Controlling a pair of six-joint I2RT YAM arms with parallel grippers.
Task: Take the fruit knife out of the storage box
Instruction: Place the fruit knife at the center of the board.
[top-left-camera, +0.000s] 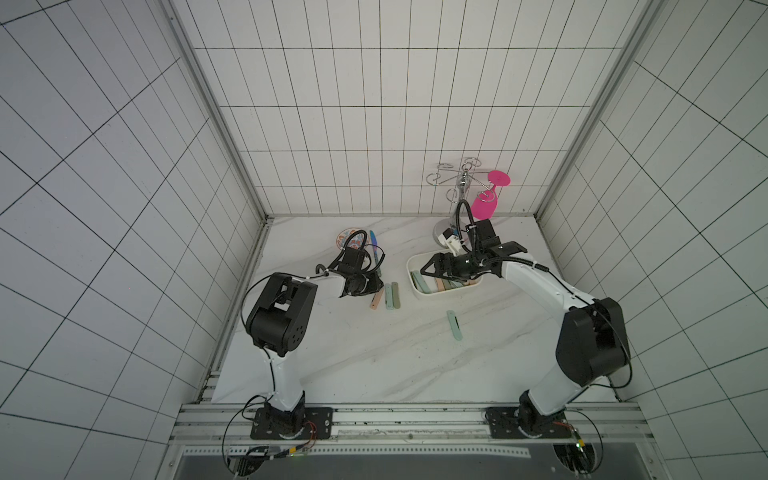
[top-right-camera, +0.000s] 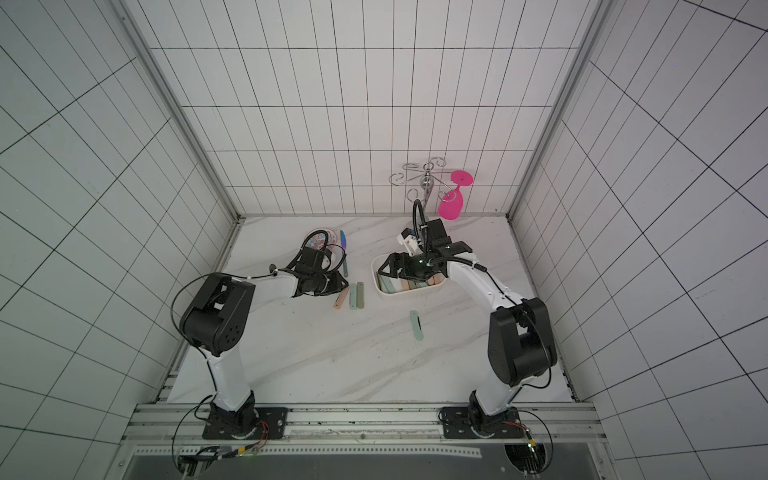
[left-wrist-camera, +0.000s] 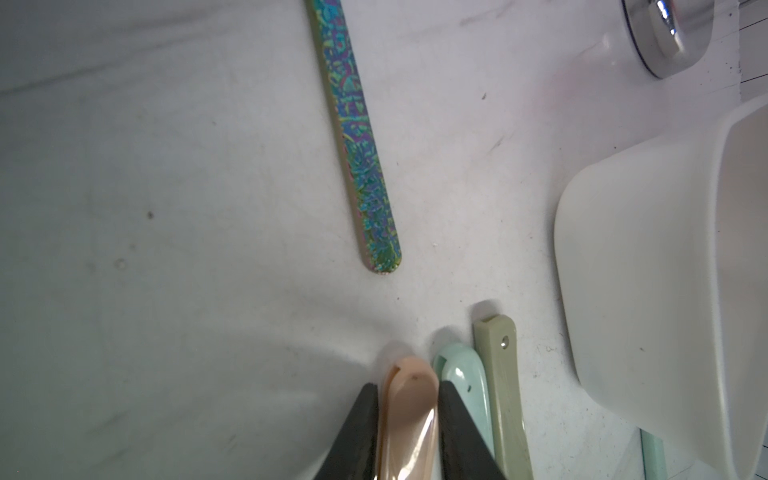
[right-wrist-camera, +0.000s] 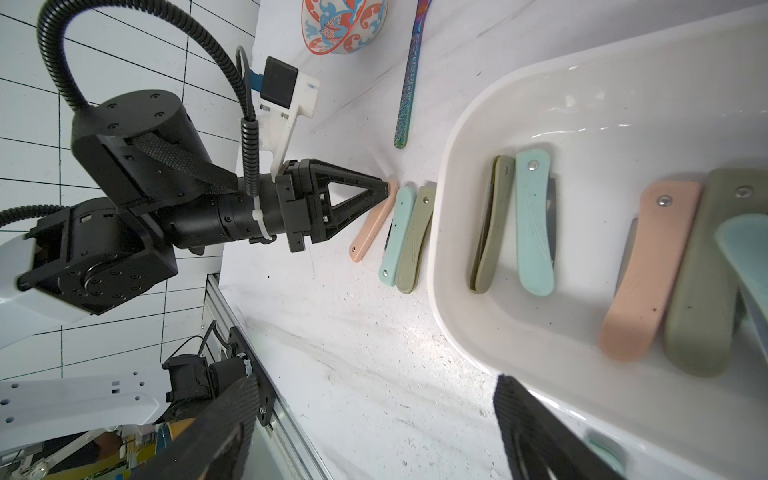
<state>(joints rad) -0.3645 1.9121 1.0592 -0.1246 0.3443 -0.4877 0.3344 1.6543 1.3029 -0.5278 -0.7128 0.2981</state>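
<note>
The white storage box (top-left-camera: 409, 266) sits right of centre and holds several folded fruit knives: olive (right-wrist-camera: 492, 224), mint (right-wrist-camera: 534, 224), peach (right-wrist-camera: 648, 270). My right gripper (top-left-camera: 424, 270) hovers open over the box's left end, with nothing between its fingers (right-wrist-camera: 374, 380). On the table left of the box lie a peach fruit knife (top-left-camera: 376, 300), a mint one (top-left-camera: 388, 297) and an olive one (top-left-camera: 396, 296), side by side. My left gripper (left-wrist-camera: 409, 388) is shut on the far end of the peach knife, which rests on the table. A further mint knife (top-left-camera: 454, 326) lies alone nearer the front.
A patterned round bowl (right-wrist-camera: 343, 25) stands at the back left, partly hidden behind my left wrist. An iridescent utensil handle (left-wrist-camera: 357, 137) lies beside it. A chrome cup rack (top-left-camera: 461, 183) with a pink glass (top-left-camera: 488, 199) hanging on it stands behind the box.
</note>
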